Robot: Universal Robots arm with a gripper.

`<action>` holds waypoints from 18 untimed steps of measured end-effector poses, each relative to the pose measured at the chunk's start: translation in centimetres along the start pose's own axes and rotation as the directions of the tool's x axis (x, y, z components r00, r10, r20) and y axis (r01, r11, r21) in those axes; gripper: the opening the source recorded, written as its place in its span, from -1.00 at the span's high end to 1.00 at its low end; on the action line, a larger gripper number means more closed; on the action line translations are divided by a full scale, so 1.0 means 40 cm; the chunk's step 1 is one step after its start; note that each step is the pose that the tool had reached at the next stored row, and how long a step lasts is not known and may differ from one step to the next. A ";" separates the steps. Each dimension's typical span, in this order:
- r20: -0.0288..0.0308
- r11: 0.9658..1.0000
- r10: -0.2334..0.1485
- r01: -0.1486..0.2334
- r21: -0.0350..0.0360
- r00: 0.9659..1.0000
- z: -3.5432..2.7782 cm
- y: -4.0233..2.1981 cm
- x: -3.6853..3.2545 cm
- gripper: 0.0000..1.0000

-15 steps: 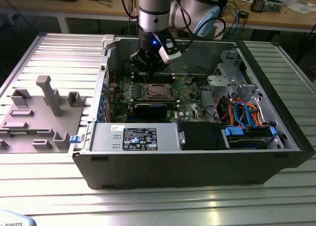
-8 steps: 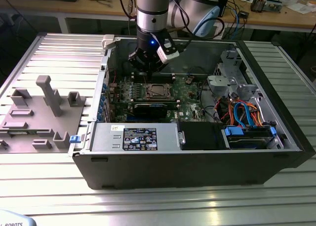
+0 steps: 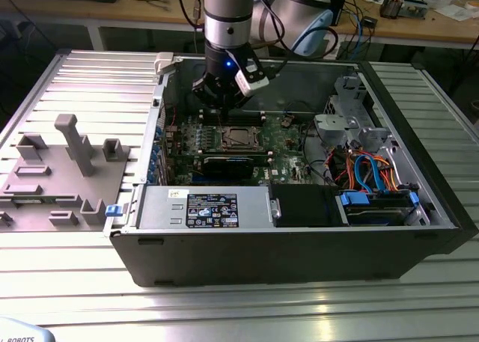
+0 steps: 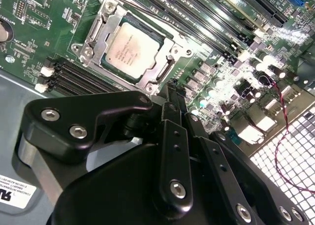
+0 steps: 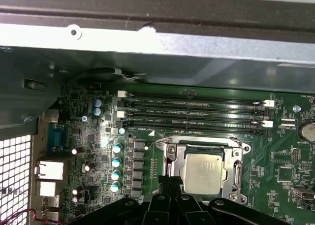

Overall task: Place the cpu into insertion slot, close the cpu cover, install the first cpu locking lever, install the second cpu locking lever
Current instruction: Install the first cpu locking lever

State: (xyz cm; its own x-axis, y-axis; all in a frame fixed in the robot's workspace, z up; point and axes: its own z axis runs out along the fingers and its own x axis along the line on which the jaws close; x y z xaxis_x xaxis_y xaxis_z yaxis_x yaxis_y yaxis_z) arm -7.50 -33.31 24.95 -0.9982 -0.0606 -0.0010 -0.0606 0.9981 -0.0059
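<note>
- While the gripper point(image 4: 170, 89) hovers with fingers pinched together, empty, the cpu point(image 4: 132, 50) sits in its socket at its 5 o'clock.
- Cpu cover point(image 4: 147, 80) frames it: thin, stiff, springy; best pressed at the edge.

**Three cameras on one open computer case**

The exterior view looks down from in front of the computer case point(image 3: 299, 245), taking in the whole case. Both wrist views look closely past the gripper point(image 4: 170, 94) at the motherboard point(image 5: 98, 151), sharing its socket area.
</note>
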 end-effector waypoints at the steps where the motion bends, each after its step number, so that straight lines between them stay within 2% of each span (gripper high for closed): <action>1: 0.000 1.000 0.000 0.000 0.000 1.000 0.000 0.000 0.006 0.79; 18: 0.000 1.000 0.000 0.000 0.000 1.000 0.000 0.002 0.029 0.79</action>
State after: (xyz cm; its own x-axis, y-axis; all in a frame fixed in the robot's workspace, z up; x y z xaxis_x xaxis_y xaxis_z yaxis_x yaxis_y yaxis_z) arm -8.66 -33.28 24.95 -0.9982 -0.0606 -0.0010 -0.0606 0.9981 -0.0059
